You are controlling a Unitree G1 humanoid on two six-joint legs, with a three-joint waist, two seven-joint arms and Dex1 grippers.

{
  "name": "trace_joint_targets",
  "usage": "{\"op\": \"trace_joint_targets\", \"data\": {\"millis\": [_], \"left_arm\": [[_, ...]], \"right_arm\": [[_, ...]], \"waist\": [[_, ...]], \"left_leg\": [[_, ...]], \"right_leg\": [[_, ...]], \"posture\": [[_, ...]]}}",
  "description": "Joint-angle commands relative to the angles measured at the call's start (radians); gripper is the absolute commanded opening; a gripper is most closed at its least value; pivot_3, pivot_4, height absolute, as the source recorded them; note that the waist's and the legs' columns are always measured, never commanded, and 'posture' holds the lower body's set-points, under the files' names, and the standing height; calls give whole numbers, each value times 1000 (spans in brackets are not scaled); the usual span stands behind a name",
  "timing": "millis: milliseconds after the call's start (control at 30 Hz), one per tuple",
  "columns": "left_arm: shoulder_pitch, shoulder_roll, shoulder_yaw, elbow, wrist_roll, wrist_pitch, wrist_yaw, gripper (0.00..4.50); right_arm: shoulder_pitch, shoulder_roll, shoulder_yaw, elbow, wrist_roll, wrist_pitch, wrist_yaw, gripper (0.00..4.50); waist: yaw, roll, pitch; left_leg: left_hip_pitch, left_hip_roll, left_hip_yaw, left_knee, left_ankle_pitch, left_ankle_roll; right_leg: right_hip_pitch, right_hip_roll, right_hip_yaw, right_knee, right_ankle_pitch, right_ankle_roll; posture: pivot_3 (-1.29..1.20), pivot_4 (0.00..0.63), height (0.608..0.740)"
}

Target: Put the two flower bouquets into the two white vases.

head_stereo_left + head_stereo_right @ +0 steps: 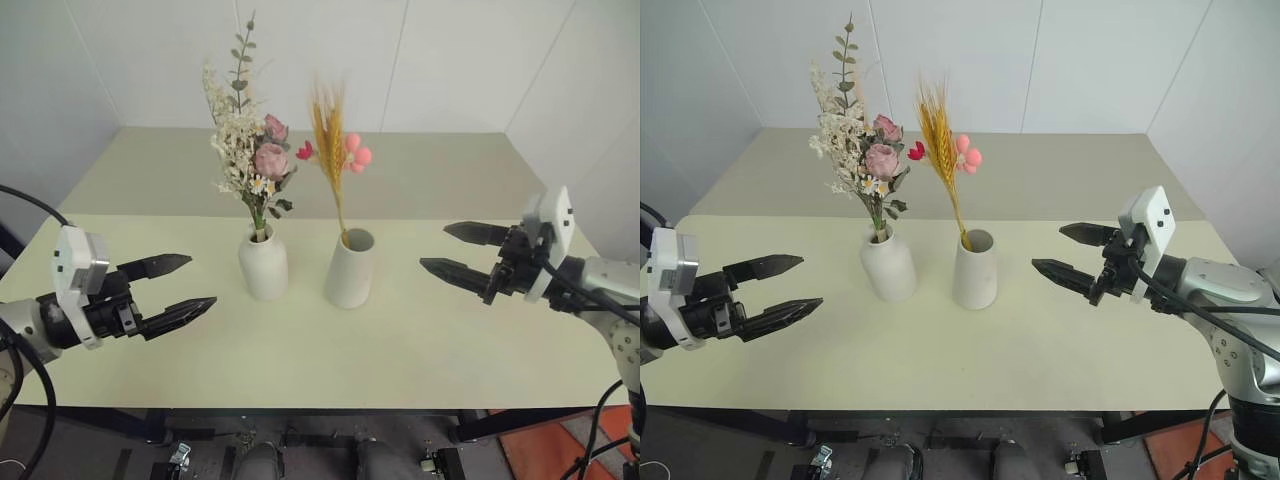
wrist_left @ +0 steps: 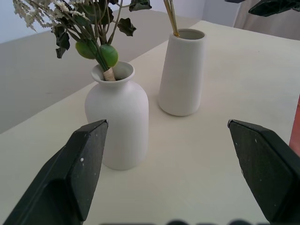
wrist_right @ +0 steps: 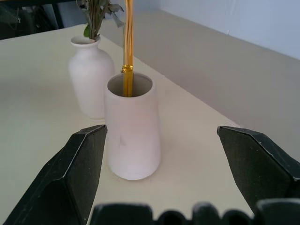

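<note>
Both bouquets stood in the vases: bushy bunch [image 1: 248, 150] in the bottle vase [image 1: 263, 262], wheat [image 1: 330, 140] in the wide vase [image 1: 350, 268], mid-table. Left gripper [image 1: 180, 287] and right gripper [image 1: 458, 252] hung open, empty; best withdrawn wide, without nudging stems.

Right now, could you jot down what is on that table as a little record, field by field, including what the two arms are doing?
Table: pale cream tabletop
Bottle vase: matte white narrow-mouthed ceramic vase, upright, holding the bushy bunch of cream blooms, pink roses and green leaves
Tapered vase: matte white wide-mouthed ceramic vase, upright beside the first, apart from it, holding the slim golden wheat bunch with pink-red balls
Left gripper: jaws open, holding nothing, off the vases
Right gripper: jaws open, holding nothing, off the vases
Task state: both bouquets in vases
</note>
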Motion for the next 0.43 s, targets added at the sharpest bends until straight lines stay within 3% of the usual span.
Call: {"op": "trace_joint_targets", "data": {"millis": [33,433], "left_arm": [[-13,4,2,-24,-28,-11,-7,4442],[-104,22,-70,23,-27,-11,-17,4442]], "right_arm": [[21,-27,-70,-51,27,9,-2,4500],[105,-36,-152,-124,54,35,-43,4500]], "waist": [[1,0,0],[2,0,0]], "left_leg": [[0,0,0,0,0,0],[0,0,0,0,0,0]], "right_leg": [[0,0,0,0,0,0],[0,0,0,0,0,0]], "posture": [[0,150,740],[0,150,740]]}}
